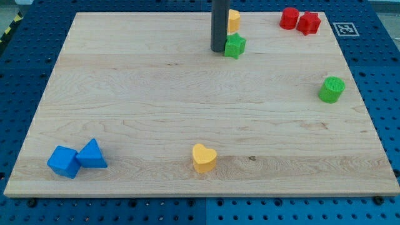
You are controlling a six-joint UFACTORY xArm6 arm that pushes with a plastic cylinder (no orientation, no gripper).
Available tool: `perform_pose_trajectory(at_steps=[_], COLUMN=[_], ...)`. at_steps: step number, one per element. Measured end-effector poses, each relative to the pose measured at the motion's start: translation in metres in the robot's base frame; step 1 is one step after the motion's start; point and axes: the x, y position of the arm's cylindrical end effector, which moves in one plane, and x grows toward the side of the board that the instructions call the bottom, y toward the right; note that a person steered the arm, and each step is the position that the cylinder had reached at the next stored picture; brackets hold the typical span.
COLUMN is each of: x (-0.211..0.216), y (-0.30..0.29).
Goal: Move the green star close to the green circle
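The green star (235, 45) lies near the view's top centre of the wooden board (156, 100). The green circle (332, 89), a short cylinder, stands at the view's right, well apart from the star, lower and to its right. My tip (219, 50) is the lower end of the dark rod that comes down from the view's top. It sits right at the star's left side and looks to be touching it.
A yellow block (233, 20) sits just above the star, partly hidden by the rod. Two red blocks (299, 20) stand at the top right. A yellow heart (204, 157) lies at the bottom centre. A blue cube (64, 162) and a blue triangle (92, 155) sit at the bottom left.
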Motion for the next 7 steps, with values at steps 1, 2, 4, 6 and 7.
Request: perform_pose_trajectory(at_steps=[1, 2, 4, 6, 7], x=[-0.008, -0.010, -0.017, 0.004, 0.005], y=[0.000, 0.001, 0.009, 0.030, 0.055])
